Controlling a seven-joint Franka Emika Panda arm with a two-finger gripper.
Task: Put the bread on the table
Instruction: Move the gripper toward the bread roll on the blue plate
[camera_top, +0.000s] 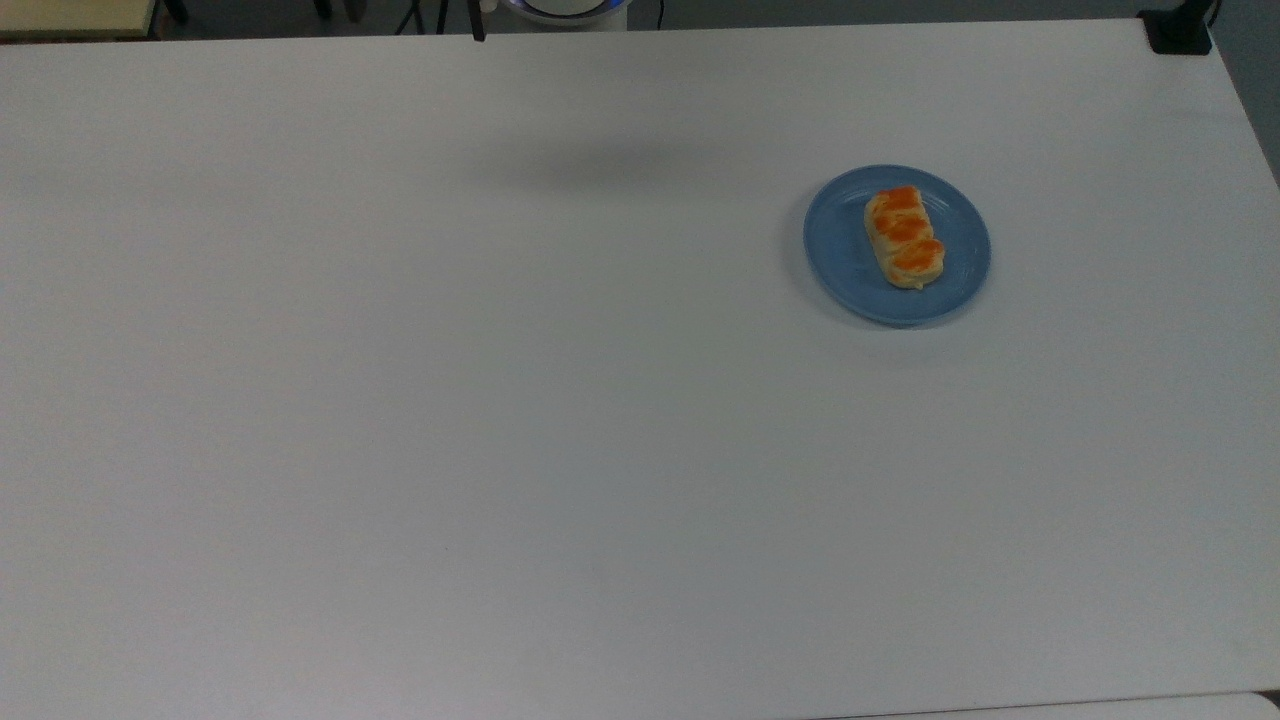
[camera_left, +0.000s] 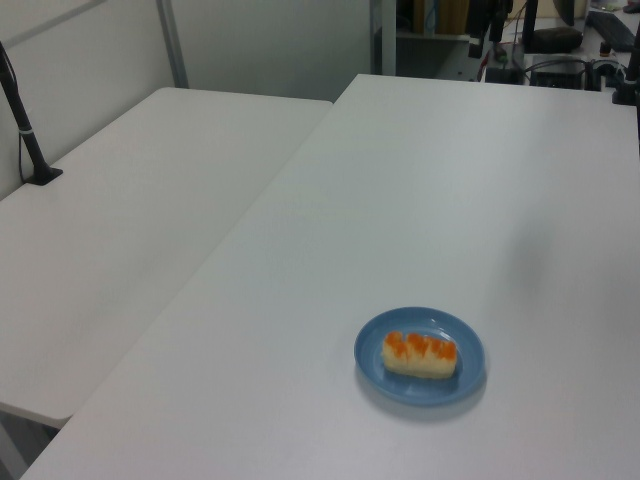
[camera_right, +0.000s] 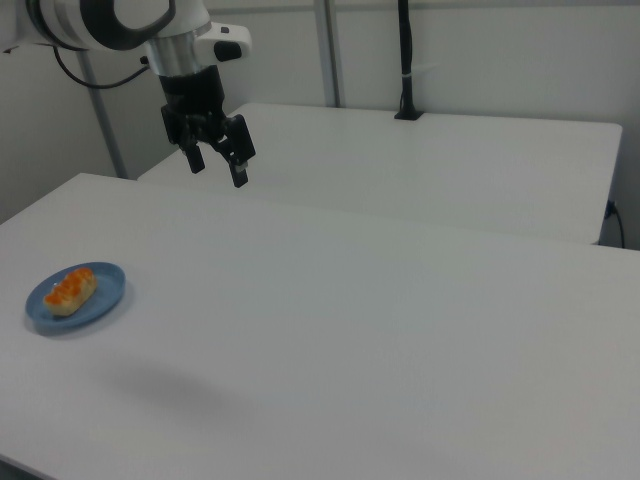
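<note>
The bread (camera_top: 905, 236) is a small pale-yellow roll with three orange-glazed bumps. It lies on a round blue plate (camera_top: 840, 250) toward the top view's right. The left view has the bread (camera_left: 420, 354) on the plate (camera_left: 372, 350) near the bottom, and the right view has the bread (camera_right: 70, 289) on the plate (camera_right: 100, 305) at its left edge. The white table (camera_top: 500, 400) spreads wide around the plate. My gripper (camera_right: 217, 170) hangs high above the table in the right view, open, holding nothing, well away from the bread.
A second white table (camera_left: 130, 210) adjoins the first along a seam. A black pole with a clamp base (camera_left: 40, 172) stands on it. Another black clamp (camera_top: 1178, 35) sits at the top view's upper right corner. The arm's shadow (camera_top: 610, 165) falls on the table.
</note>
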